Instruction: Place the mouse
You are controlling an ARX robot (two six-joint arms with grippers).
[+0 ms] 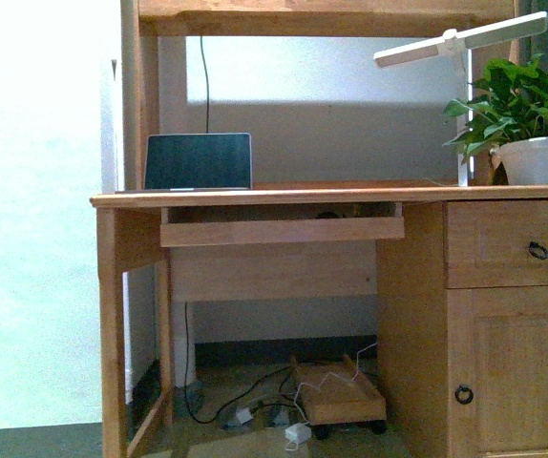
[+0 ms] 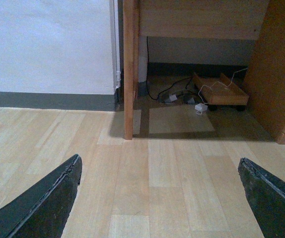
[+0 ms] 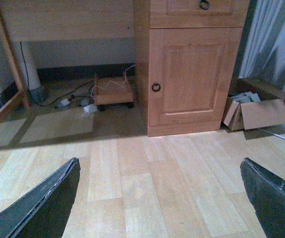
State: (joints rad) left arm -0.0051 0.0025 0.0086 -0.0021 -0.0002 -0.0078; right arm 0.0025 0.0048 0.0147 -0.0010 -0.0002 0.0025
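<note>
A small dark low domed shape (image 1: 327, 215), which looks like the mouse, lies on the pull-out keyboard tray (image 1: 282, 230) just under the wooden desktop (image 1: 331, 195); only its top shows. Neither arm appears in the front view. My left gripper (image 2: 158, 161) is open and empty, low over the wooden floor in front of the desk's left leg (image 2: 128, 69). My right gripper (image 3: 160, 161) is open and empty, low over the floor in front of the desk's cupboard door (image 3: 189, 74). The mouse does not show in either wrist view.
A laptop (image 1: 198, 161) stands open at the back left of the desktop. A potted plant (image 1: 532, 119) and a white lamp (image 1: 460, 40) stand at the right. Cables and a small wheeled wooden tray (image 1: 336, 391) lie under the desk. A cardboard box (image 3: 255, 111) sits right of the cupboard.
</note>
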